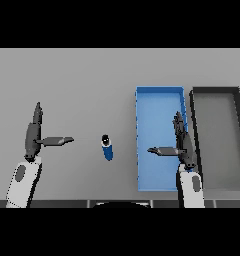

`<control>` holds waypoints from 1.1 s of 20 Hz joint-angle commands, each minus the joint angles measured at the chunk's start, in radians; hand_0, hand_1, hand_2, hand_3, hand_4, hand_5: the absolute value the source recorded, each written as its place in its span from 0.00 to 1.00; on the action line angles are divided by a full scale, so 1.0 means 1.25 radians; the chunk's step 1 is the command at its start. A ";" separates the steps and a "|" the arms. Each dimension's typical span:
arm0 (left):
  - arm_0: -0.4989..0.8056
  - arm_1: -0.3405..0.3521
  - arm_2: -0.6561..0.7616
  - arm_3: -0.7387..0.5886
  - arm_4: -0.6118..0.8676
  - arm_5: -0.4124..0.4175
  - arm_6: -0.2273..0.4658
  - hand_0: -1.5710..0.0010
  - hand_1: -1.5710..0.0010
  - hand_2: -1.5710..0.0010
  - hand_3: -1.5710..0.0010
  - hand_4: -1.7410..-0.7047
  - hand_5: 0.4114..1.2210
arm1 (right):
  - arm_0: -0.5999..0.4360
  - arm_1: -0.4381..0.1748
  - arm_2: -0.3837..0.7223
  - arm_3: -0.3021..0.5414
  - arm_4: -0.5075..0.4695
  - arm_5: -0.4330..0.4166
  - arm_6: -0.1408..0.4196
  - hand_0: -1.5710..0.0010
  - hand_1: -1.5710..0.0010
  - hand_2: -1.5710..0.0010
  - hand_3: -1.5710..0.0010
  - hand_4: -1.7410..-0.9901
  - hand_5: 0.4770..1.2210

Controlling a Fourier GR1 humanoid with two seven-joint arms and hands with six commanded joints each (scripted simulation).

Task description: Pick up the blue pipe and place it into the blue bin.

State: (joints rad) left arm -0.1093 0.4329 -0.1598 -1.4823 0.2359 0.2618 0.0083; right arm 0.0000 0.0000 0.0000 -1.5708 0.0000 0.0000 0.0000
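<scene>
Meanwhile, the blue pipe (107,148) lay on the grey table (82,80), a short piece with a dark opening at its far end, its length running roughly away from the robot. It sat between the two hands and touched neither of them. Just to its right stood the blue bin (140,140), a long tray running away from the robot, and the pipe was outside it, near its left wall. Beside the blue bin on the right stood a dark grey bin (194,125) of much the same shape, the two close together. The left hand (33,134) hovered well to the left of the pipe, fingers straight and pointing away from the robot, thumb stuck out toward the pipe, holding nothing. The right hand (182,142) hung over the blue bin's right edge, its fingers likewise straight, thumb spread out to the left over the bin's floor, and it held nothing either.
</scene>
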 commanded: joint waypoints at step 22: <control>0.092 0.154 -0.174 -0.117 -0.020 -0.347 -0.087 1.00 1.00 1.00 1.00 0.62 0.12 | 0.076 -0.139 0.054 -0.105 0.125 0.045 -0.086 1.00 1.00 1.00 1.00 0.76 0.19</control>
State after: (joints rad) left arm 0.0062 0.6238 -0.3785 -1.6288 0.2105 -0.1734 -0.1009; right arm 0.0956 -0.1734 0.0672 -1.7018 0.1556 0.0573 -0.1114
